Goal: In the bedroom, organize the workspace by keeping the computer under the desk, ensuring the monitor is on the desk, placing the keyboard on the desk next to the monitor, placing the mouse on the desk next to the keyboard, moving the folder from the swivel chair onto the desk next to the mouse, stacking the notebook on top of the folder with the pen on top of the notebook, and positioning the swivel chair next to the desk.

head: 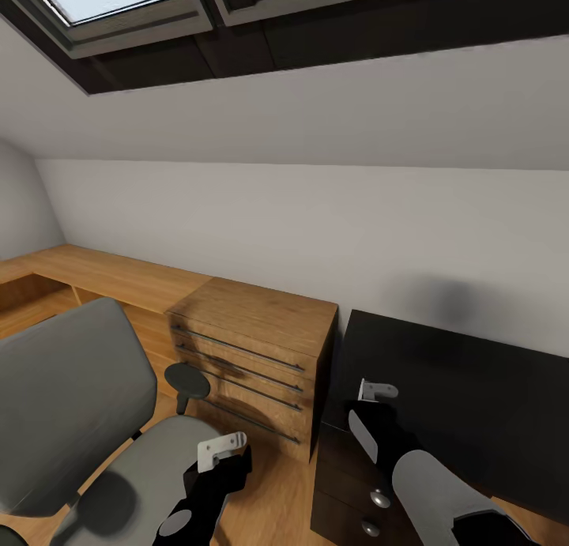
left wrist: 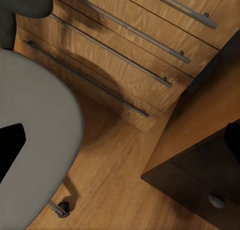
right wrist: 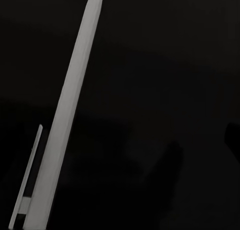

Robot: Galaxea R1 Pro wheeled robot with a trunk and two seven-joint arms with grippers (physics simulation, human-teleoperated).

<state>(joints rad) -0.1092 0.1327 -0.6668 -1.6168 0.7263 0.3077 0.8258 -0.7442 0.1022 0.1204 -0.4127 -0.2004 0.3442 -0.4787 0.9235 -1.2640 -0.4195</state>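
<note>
1. The swivel chair (head: 75, 408) stands on the wood floor (head: 280, 483) beside the light wood cabinet (head: 253, 348), its grey seat and tall back toward the robot, one black armrest (head: 187, 382) near the cabinet's drawer fronts.
2. The black desk (head: 466, 396) abuts the cabinet's side; its dark drawer pedestal (head: 348, 498) with silver knobs sits below the near corner.
3. The left end effector (head: 225, 449) hangs over the chair seat's edge; whether it is open or closed cannot be told.
4. The right end effector (head: 378, 389) hovers over the desk's near corner, its state likewise unclear.
5. The left wrist view shows a chair caster (left wrist: 63, 208) on the floor.
</note>
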